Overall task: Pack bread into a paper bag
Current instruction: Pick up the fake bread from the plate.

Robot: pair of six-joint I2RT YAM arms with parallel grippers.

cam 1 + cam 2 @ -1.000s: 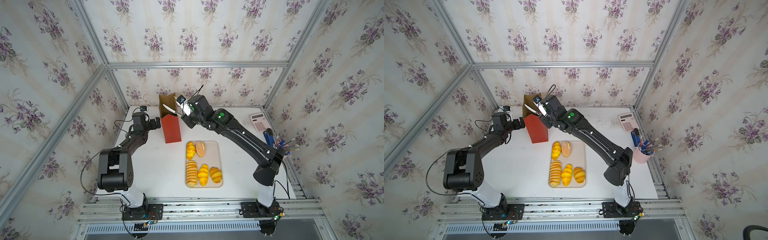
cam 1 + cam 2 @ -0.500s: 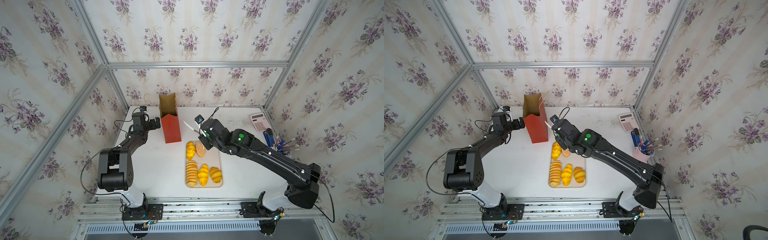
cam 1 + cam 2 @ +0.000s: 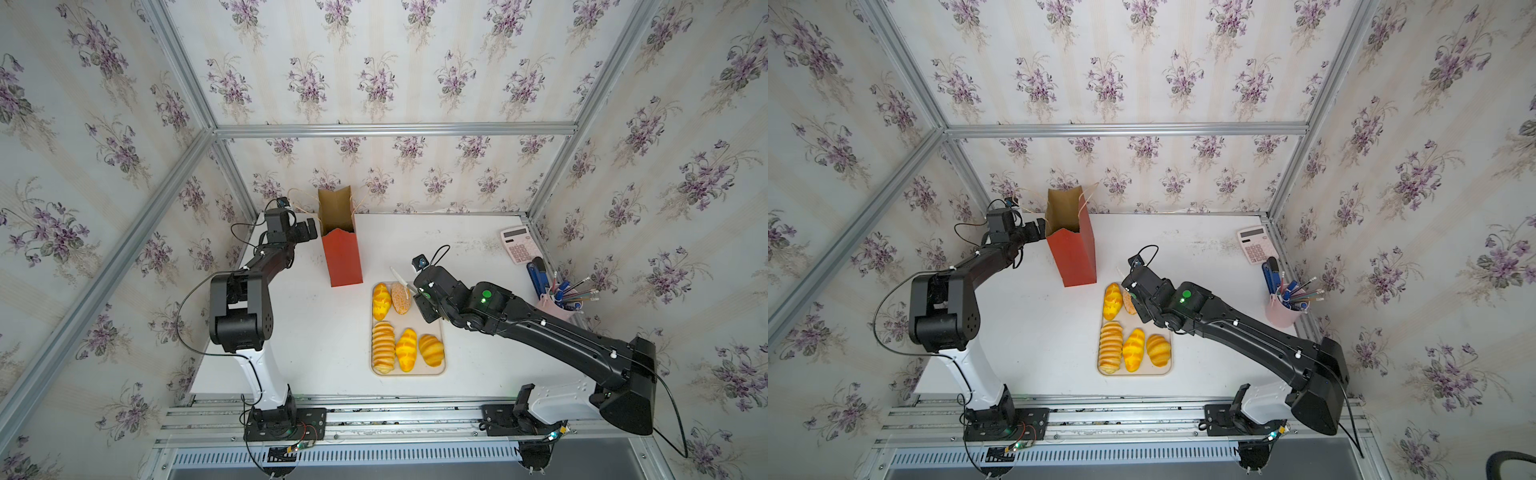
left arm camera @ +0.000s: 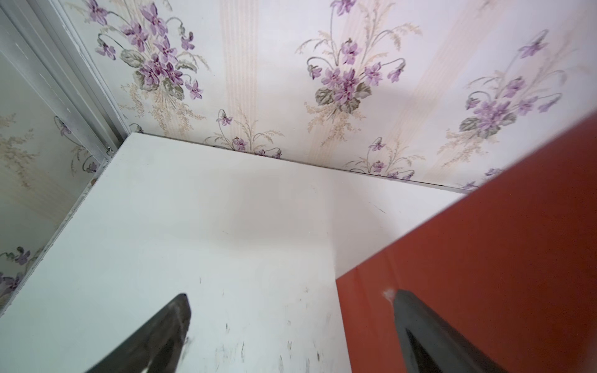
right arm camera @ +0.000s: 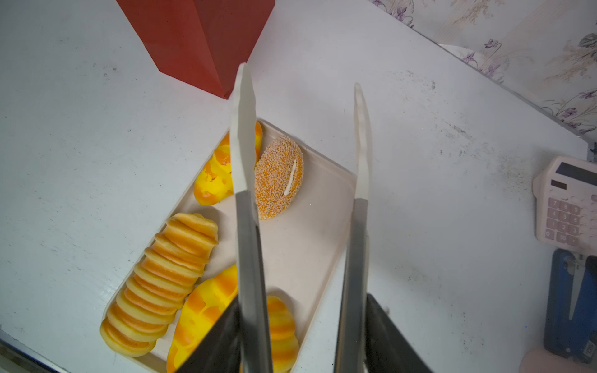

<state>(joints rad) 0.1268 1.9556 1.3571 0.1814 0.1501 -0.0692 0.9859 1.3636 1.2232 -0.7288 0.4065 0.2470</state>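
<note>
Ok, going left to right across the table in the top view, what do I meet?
left gripper → red paper bag → beige tray → calculator → pink pen cup

**A:** Which fixtures do we list on the white table [image 3: 316, 345]?

**B:** We list a beige tray [image 5: 307, 245] near the middle. Along the right edge we list a pale pink calculator [image 3: 518, 246], a blue stapler-like item [image 3: 536, 272] just beside it, and a pink cup [image 3: 555, 311] holding pens [image 3: 575, 291].

**A:** What do we record above the tray?

**B:** We record tongs [image 5: 247, 226] with pale tips, arms apart, over its far end. Floral wallpaper [image 3: 374, 83] on aluminium framing [image 3: 395, 129] encloses the cell.
</note>
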